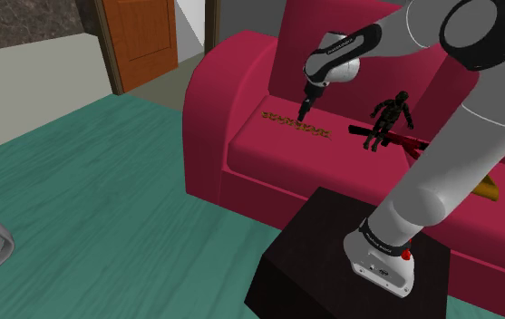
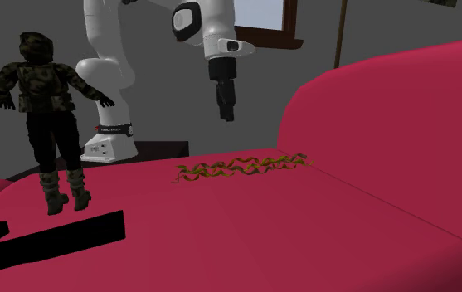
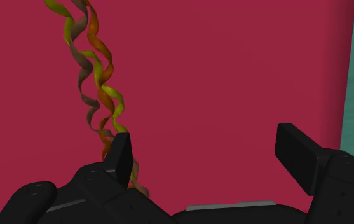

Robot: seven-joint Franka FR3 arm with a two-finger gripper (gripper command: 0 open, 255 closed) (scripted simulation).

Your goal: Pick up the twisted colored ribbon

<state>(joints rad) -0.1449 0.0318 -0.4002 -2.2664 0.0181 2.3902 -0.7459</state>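
Two black fingers [image 3: 119, 156] of the end effector [image 3: 205, 146] are seen spread wide apart, and nothing is clasped between them. The end effector is held above the seat, clear of the fabric. The twisted ribbon [image 3: 99, 60] is laid flat and stretched out on the seat of the red sofa [image 3: 245, 70]. One end of it is lined up with one finger rather than with the gap between the two.

The ribbon is made of thin spiralled strands in orange, yellow-green and a duller brown. It is judged to be very light, limp and easily flattened, so little force should be needed. Sagging at both ends is to be expected once it is lifted. A hold near the middle of its length [image 2: 241, 167], across the strands, is judged best, with the fingers pressed down into the cushion. The cushion is taken to be soft and yielding.

Further along the seat, well apart from the ribbon, a dark toy figure [image 1: 393, 113] is stood upright beside a long black object [image 2: 46, 236]. Beyond the sofa, a teal floor [image 1: 78, 190] and an orange door [image 1: 137, 41] are seen
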